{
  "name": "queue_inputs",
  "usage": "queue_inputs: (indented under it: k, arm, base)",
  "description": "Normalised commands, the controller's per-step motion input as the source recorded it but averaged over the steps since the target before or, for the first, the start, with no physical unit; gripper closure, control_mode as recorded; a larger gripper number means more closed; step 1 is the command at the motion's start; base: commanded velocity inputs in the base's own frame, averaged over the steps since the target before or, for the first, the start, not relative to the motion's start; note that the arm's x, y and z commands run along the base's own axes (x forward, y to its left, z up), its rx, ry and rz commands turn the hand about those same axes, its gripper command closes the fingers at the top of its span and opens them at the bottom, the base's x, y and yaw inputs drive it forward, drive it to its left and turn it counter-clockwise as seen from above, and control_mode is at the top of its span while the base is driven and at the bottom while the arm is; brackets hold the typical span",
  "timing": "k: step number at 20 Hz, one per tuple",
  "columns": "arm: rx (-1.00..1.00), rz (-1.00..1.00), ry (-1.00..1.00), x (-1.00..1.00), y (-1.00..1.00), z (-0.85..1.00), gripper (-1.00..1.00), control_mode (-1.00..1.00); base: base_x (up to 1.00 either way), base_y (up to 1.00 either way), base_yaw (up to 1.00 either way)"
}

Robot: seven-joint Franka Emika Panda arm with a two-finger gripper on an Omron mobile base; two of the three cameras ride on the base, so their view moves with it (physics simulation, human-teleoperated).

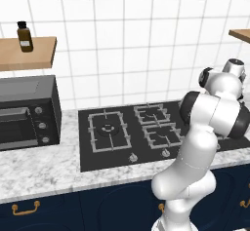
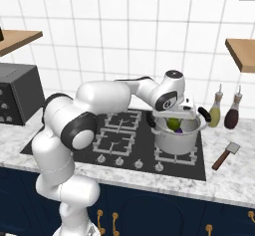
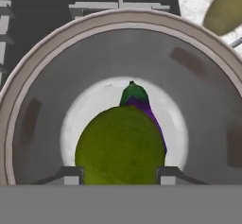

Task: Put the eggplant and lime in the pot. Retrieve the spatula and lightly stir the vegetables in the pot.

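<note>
Over the pot (image 2: 178,139), gripper (image 3: 120,173) clasps lime (image 3: 120,145) above eggplant (image 3: 140,101).

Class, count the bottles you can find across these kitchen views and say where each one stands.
3. One brown bottle stands on the left wooden shelf. A green bottle and a dark bottle stand side by side on the counter right of the pot. Others may be hidden.

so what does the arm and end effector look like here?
Glossy white rounded arm links with dark grey joint bands and black caps. No cables visible. End effector: two small dark grey finger tips with lighter pads.
</note>
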Motion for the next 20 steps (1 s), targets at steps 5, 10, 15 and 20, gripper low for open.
queue_inputs:
  k: [5, 10, 15, 20]
  arm:
    - [0.0, 0.0, 0.0, 0.0, 0.0, 0.0, -1.0, -1.0]
    - [-0.03, 0.0, 0.0, 0.0, 0.0, 0.18, -1.0, -1.0]
    - [-0.1, -0.01, 0.0, -0.09, 0.0, 0.56, -1.0, -1.0]
    - [-0.06, -0.2, 0.0, -0.64, -0.11, 0.39, -1.0, -1.0]
  base:
    - [0.0, 0.0, 0.0]
    - [0.0, 0.0, 0.0]
    - [0.0, 0.0, 0.0]
    - [0.0, 0.0, 0.0]
